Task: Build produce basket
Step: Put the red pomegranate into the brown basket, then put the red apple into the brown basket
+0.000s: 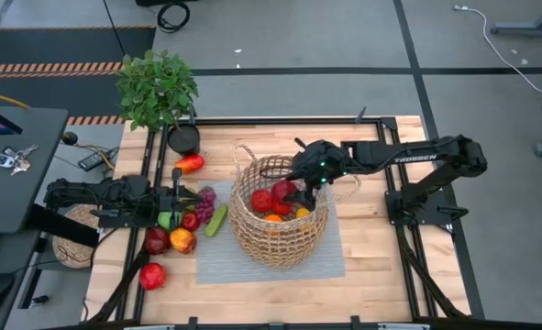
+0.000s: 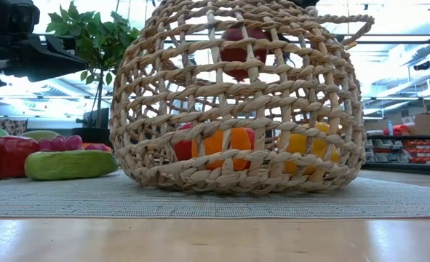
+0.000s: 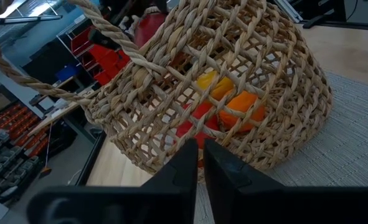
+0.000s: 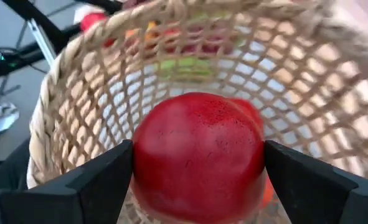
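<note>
the right gripper [image 1: 293,194] hung inside the mouth of the basket [image 1: 280,236], its fingers [image 4: 103,180] spread wide and clamped on either side of a red apple [image 4: 199,155]. the left gripper [image 1: 174,203] sat fully closed and empty over the loose produce [image 1: 181,229] just beside the basket on the grey mat [image 1: 326,261]. one basket; in it two more red pieces, one orange and a lemon could be counted through the weave. outside lay about eight pieces, partly hidden under the left arm, so that count was uncertain.
</note>
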